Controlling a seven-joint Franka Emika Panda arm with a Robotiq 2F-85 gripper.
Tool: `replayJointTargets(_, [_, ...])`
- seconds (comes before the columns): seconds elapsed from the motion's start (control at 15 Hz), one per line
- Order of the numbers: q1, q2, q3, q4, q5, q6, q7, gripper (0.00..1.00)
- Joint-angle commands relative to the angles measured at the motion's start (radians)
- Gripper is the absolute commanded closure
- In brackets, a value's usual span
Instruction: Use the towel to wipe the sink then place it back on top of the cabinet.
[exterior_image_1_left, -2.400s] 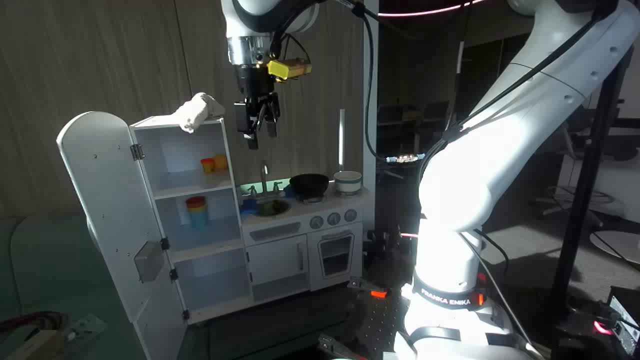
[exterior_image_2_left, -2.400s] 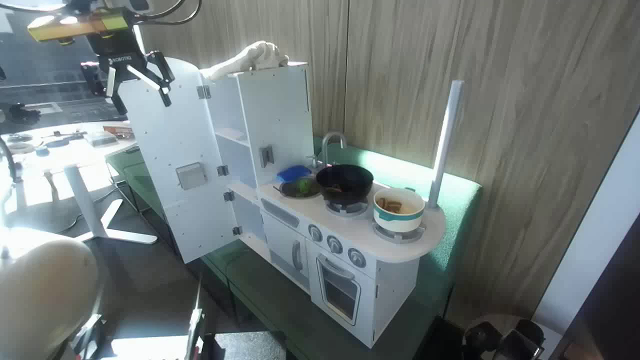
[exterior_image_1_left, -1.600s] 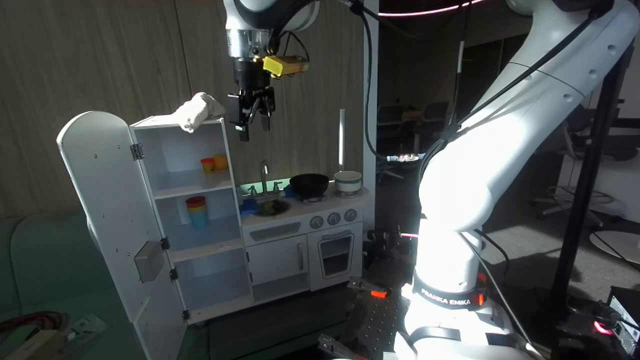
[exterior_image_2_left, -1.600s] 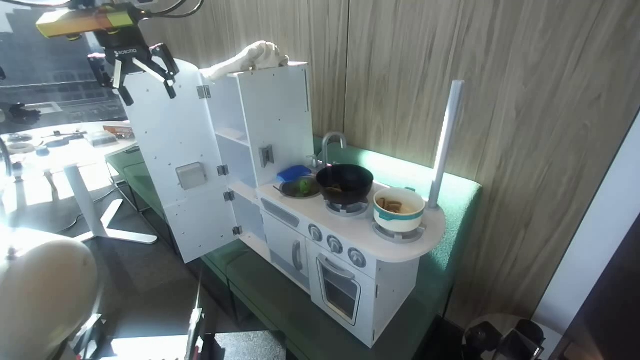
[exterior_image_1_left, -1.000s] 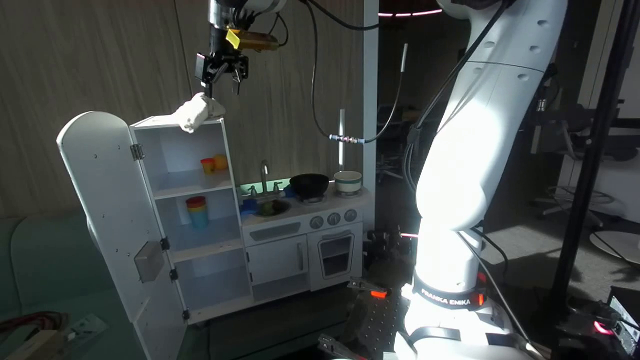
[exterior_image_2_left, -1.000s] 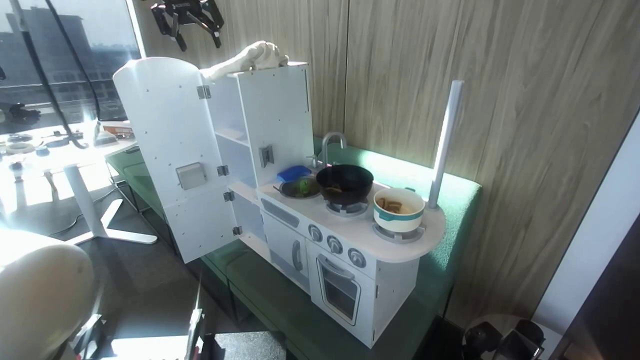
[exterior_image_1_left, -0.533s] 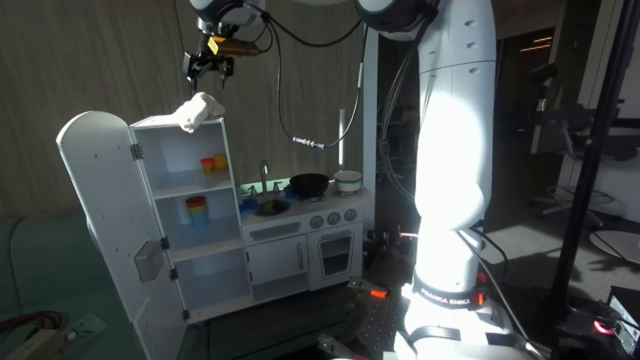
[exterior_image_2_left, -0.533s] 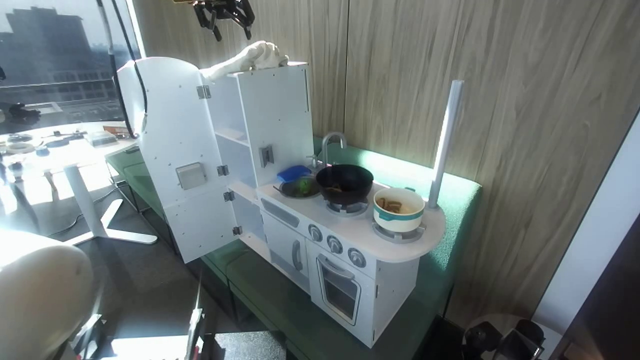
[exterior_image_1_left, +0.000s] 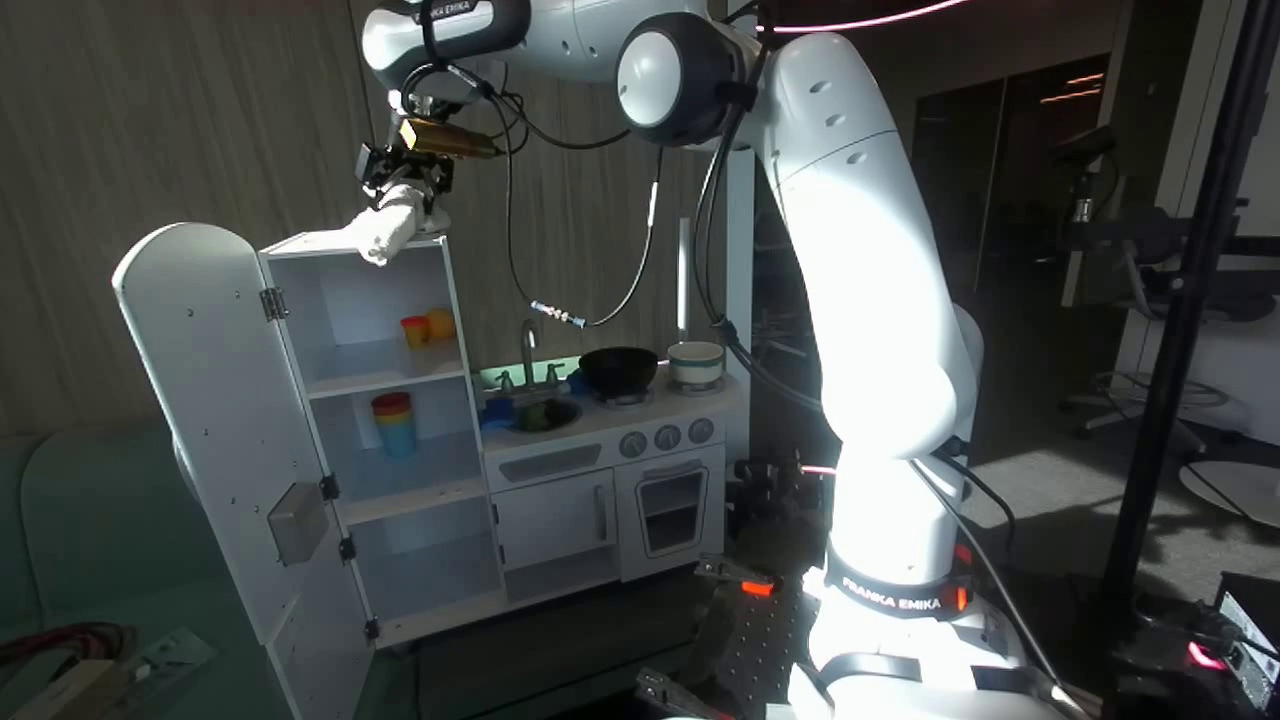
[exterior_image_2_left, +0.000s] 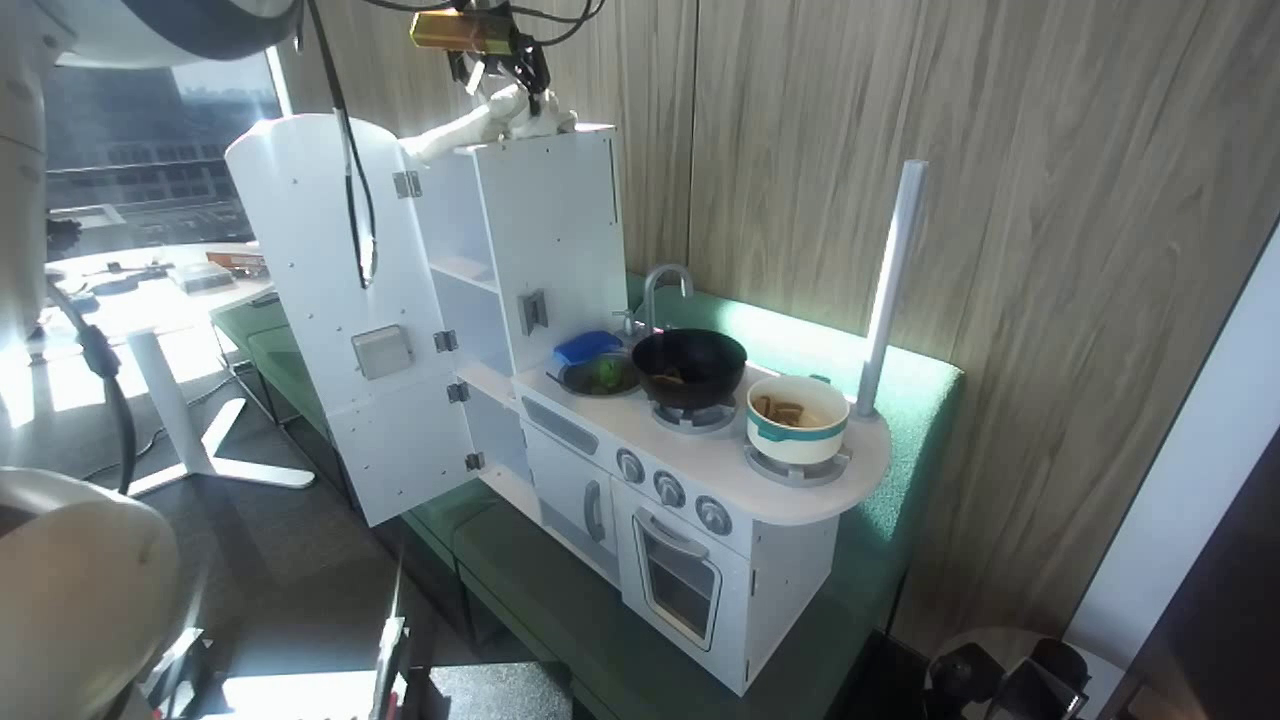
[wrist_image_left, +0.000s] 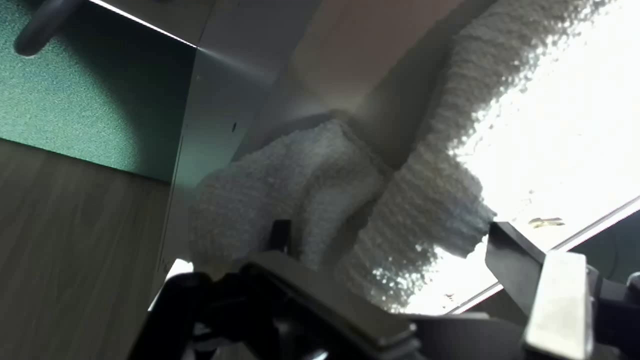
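FRANKA EMIKA reads clear on the arm (exterior_image_1_left: 880, 290)! The gripper (wrist_image_left: 390, 234) has its jaws wide apart, white towel (wrist_image_left: 425, 197) lying between them.

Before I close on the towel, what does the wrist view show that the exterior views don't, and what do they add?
Only the wrist view: the nubby pile of the towel up close, seen plainly in the gap between the spread fingers of the gripper.

Only the exterior views: the sink, black pan and white pot, in both; I can't make these out in the wrist view. In an exterior view, a stack of cups also shows inside the cabinet.

Shared: towel, gripper, green upholstery, wood wall.
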Motion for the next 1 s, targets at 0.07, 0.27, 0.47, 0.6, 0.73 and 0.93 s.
replayJointTargets(0.07, [-0.022, 0.143, 0.018, 0.204, 0.028, -0.124, -0.039, 0.25])
replayJointTargets(0.27, [-0.002, 0.143, 0.023, 0.24, 0.005, -0.146, -0.068, 0.41])
replayJointTargets(0.47, [0.032, 0.107, 0.025, 0.251, -0.026, -0.171, -0.087, 0.65])
replayJointTargets(0.6, [0.05, 0.09, 0.024, 0.254, -0.036, -0.183, -0.082, 0.8])
replayJointTargets(0.73, [0.07, 0.069, 0.02, 0.249, -0.047, -0.192, -0.075, 0.96])
replayJointTargets(0.93, [0.099, 0.028, 0.011, 0.23, -0.084, -0.196, -0.066, 1.0])
